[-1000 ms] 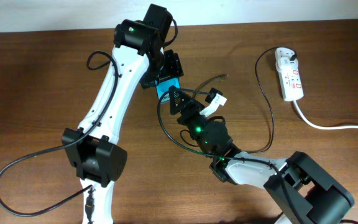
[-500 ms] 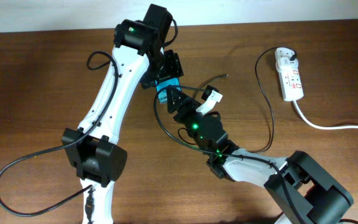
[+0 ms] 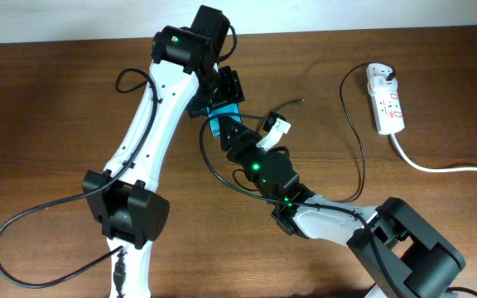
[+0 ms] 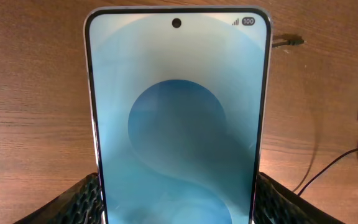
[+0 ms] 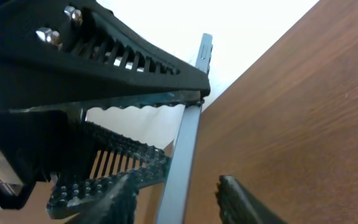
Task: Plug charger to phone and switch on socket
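Counted on one wooden table (image 3: pixel 48 99): two arms (left arm (image 3: pixel 151 124), right arm (image 3: pixel 330 222)), two grippers (left gripper (image 3: pixel 224 98), right gripper (image 3: pixel 232 130)) of two fingers (image 5: pixel 232 199) each, one phone (image 4: pixel 176 118), one socket (image 3: pixel 387 101) trailing one thick white cord (image 3: pixel 437 169), one charger (image 3: pixel 362 161) with one white adapter (image 3: pixel 381 79) and one plug tip (image 3: pixel 301 101).

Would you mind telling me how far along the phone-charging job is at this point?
Done: the left gripper grips the phone. In hand: the open right gripper straddles the phone's edge. Left: the charger's plug tip lies loose on the table, unplugged; the socket sits far from both grippers, switch state unreadable.
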Action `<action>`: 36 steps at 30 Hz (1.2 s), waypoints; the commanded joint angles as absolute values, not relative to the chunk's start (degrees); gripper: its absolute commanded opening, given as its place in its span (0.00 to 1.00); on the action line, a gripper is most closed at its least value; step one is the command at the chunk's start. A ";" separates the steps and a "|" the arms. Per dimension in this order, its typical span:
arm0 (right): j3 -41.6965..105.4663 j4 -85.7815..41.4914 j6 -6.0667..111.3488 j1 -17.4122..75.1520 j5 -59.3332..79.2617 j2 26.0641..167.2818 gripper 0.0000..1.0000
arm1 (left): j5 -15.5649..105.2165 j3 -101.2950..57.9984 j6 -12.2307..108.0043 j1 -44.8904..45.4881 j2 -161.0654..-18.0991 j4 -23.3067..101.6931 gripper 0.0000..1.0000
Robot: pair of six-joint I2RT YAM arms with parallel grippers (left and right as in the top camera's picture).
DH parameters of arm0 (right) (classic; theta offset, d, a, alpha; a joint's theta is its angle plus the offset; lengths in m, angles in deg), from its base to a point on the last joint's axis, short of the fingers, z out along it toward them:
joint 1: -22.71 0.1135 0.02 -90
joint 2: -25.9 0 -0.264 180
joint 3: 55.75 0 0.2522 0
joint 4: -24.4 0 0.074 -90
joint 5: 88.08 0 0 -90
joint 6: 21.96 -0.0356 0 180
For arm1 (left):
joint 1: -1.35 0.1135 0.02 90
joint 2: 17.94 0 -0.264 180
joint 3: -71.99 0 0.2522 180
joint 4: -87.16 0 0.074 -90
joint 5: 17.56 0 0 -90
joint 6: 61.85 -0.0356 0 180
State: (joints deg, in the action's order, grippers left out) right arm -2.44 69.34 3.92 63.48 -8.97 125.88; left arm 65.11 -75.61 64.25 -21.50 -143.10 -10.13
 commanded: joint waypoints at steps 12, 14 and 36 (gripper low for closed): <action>-1.41 71.54 4.56 64.31 -7.51 126.58 0.11 | 64.69 -76.95 64.81 -21.31 -142.86 -10.04 0.55; -1.41 71.54 4.56 64.31 -7.05 126.58 0.06 | 64.69 -76.95 64.81 -21.31 -142.86 -10.06 0.55; -1.41 73.27 6.28 64.20 -3.62 126.50 0.04 | 64.78 -76.92 64.57 -21.31 -142.86 -12.40 0.81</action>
State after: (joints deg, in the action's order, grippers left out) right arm -2.46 72.16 3.64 63.63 -5.85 126.89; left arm 64.82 -76.36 64.42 -20.85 -143.10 -12.44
